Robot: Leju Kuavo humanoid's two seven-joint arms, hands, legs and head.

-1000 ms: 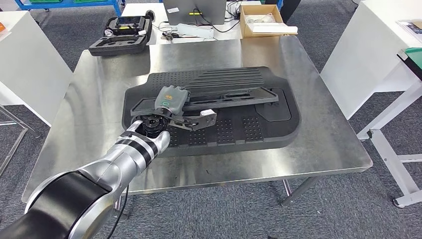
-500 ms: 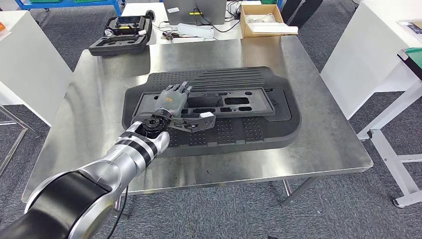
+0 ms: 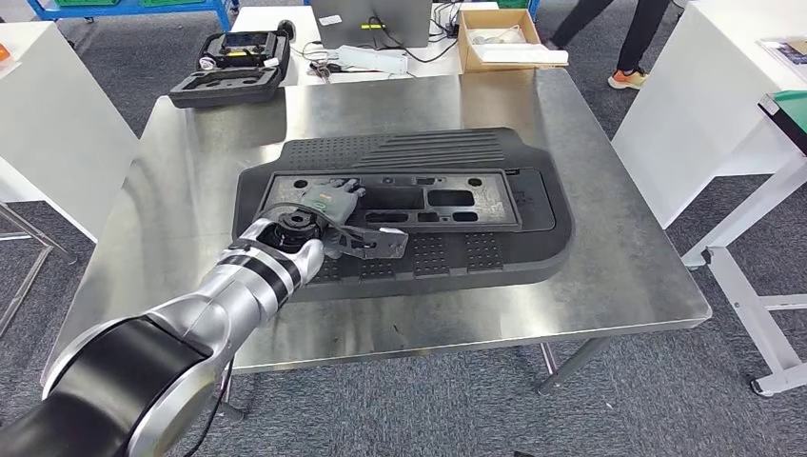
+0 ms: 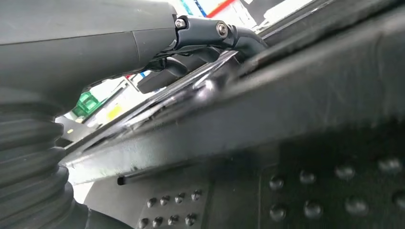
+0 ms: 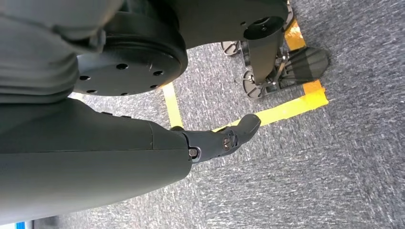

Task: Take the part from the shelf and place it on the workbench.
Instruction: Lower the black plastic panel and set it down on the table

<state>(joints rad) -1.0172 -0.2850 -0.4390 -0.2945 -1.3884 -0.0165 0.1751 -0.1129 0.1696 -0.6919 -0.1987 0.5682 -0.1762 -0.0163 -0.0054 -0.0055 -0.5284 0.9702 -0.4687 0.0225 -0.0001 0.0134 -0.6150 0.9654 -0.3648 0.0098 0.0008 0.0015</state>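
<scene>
The part [image 3: 447, 198] is a flat black plastic frame with several cut-outs. It lies flat on the studded black mat [image 3: 495, 252] on the steel workbench [image 3: 609, 276]. My left hand [image 3: 328, 202] holds the part's left end, fingers spread over its top face. In the left wrist view my thumb [image 4: 210, 33] touches the part's glossy edge [image 4: 267, 95], with the mat's studs [image 4: 305, 191] just beneath. My right hand [image 5: 143, 157] hangs over the grey carpet, thumb [image 5: 234, 136] out, holding nothing.
A black foam case with a controller [image 3: 233, 62] sits at the bench's far left corner. A cardboard box [image 3: 495, 38] and a laptop [image 3: 371, 19] stand behind the bench. White tables flank both sides. A person's legs [image 3: 628, 38] pass at the back right.
My left hand has lowered the part from a tilted pose down flat onto the mat, and the wrist has dropped with it. A person has walked into view at the back.
</scene>
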